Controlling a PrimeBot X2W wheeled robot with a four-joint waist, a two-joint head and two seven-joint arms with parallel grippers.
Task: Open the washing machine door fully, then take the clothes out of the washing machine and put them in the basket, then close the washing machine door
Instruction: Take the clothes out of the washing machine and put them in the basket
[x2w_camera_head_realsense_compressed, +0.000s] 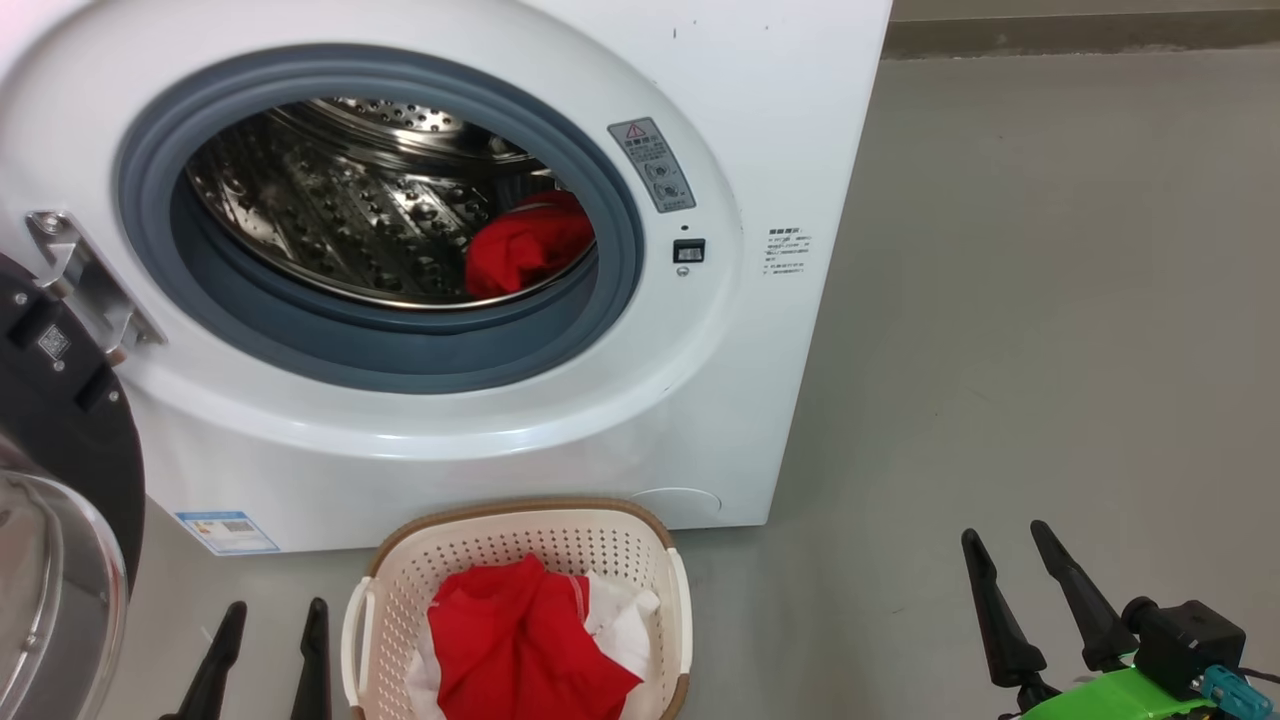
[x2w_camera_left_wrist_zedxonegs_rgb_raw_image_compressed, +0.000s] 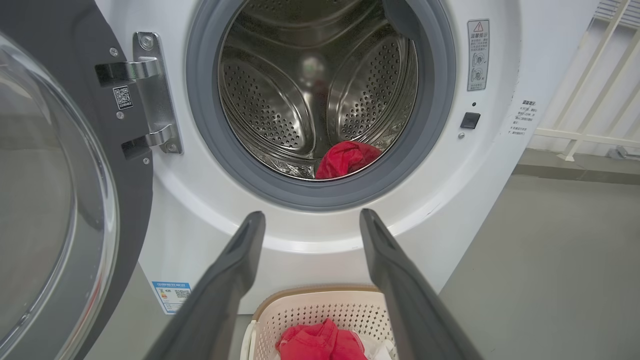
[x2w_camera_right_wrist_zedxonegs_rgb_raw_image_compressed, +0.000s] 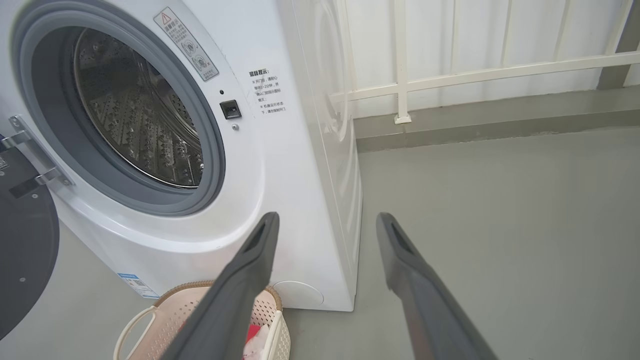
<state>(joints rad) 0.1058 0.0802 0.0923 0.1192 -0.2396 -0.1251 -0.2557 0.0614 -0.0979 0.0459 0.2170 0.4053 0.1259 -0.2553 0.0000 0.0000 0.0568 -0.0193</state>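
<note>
- Jaws wide on left gripper (x2w_camera_head_realsense_compressed: 278, 606) & right gripper (x2w_camera_head_realsense_compressed: 1004, 532), both empty.
- Low right in steel drum (x2w_camera_head_realsense_compressed: 330, 200): bright red fabric garment (x2w_camera_head_realsense_compressed: 525, 245). Soft, light, prob. floppy, so pinch a top fold.
- Below, cream perforated plastic basket (x2w_camera_head_realsense_compressed: 520, 508) w/ red & white clothes (x2w_camera_head_realsense_compressed: 510, 640).
- At left, black-ringed glass door (x2w_camera_head_realsense_compressed: 60, 400) stands open.

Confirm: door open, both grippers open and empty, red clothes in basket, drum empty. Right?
No: the drum is not empty. The left wrist view shows a red garment lying at its bottom. The rest holds: door open, left gripper and right gripper open and empty, red clothes in the basket.
</note>
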